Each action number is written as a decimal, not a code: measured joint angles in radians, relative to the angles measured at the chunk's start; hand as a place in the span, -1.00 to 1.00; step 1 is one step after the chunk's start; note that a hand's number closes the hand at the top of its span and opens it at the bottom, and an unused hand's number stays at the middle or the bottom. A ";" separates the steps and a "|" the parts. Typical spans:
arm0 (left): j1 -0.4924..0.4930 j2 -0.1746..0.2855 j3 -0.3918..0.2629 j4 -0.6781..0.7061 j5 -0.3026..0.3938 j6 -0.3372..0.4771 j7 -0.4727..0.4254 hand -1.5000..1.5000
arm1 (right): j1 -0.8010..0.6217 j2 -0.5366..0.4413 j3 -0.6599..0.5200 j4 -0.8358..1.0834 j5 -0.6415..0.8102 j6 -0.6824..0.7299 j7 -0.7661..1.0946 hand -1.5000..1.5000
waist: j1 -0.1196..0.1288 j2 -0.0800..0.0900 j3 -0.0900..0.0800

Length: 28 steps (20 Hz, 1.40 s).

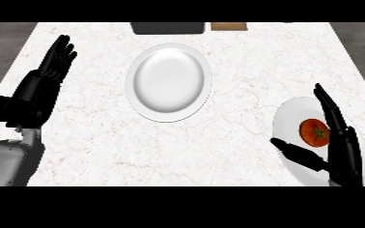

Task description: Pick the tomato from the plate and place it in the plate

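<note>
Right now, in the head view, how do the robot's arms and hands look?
The left hand and the right hand are black, with slender fingers and a thumb. The left forearm is a smooth grey shell. I see no cables or markings.

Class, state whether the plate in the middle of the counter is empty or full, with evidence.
Empty: the middle plate shows only bare white; the tomato lies on the right plate, by the right hand.
</note>
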 measured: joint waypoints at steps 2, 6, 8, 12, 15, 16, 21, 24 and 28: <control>0.002 0.002 0.004 0.002 0.000 -0.003 -0.003 0.00 | 0.027 -0.058 -0.002 -0.030 0.062 0.030 0.124 -1.00 | -0.004 0.000 -0.002; 0.006 0.005 0.007 -0.002 0.000 -0.006 0.001 0.00 | 0.063 -0.171 0.006 -0.088 0.165 0.150 0.374 -1.00 | -0.002 0.001 -0.004; 0.002 0.008 0.013 -0.005 0.002 -0.008 0.005 0.00 | 0.080 -0.220 0.017 -0.134 0.193 0.235 0.496 -1.00 | -0.001 0.001 -0.005; -0.001 -0.003 0.007 -0.011 -0.002 -0.008 0.008 0.00 | 0.071 -0.276 0.055 -0.221 0.216 0.415 0.737 -1.00 | 0.009 0.004 -0.002; -0.008 -0.012 0.008 -0.003 -0.010 -0.013 0.006 0.00 | 0.024 -0.279 0.077 -0.266 0.220 0.531 0.888 -1.00 | 0.015 0.005 0.000; -0.010 -0.013 0.008 -0.017 -0.010 -0.013 0.022 0.00 | 0.007 -0.280 0.074 -0.271 0.217 0.565 0.924 -1.00 | 0.016 0.005 0.001; -0.011 -0.022 0.040 -0.009 -0.018 -0.046 0.022 0.00 | -0.023 -0.240 0.073 -0.284 0.277 0.653 1.022 -1.00 | 0.015 0.005 0.003; 0.008 -0.024 0.059 -0.014 -0.019 -0.064 0.008 0.00 | -0.042 -0.219 0.072 -0.259 0.316 0.692 1.073 -1.00 | 0.017 0.005 0.004; 0.003 -0.050 0.059 -0.015 -0.040 -0.063 0.023 0.00 | -0.072 -0.194 0.042 -0.166 0.335 0.727 1.059 -1.00 | 0.017 0.006 0.004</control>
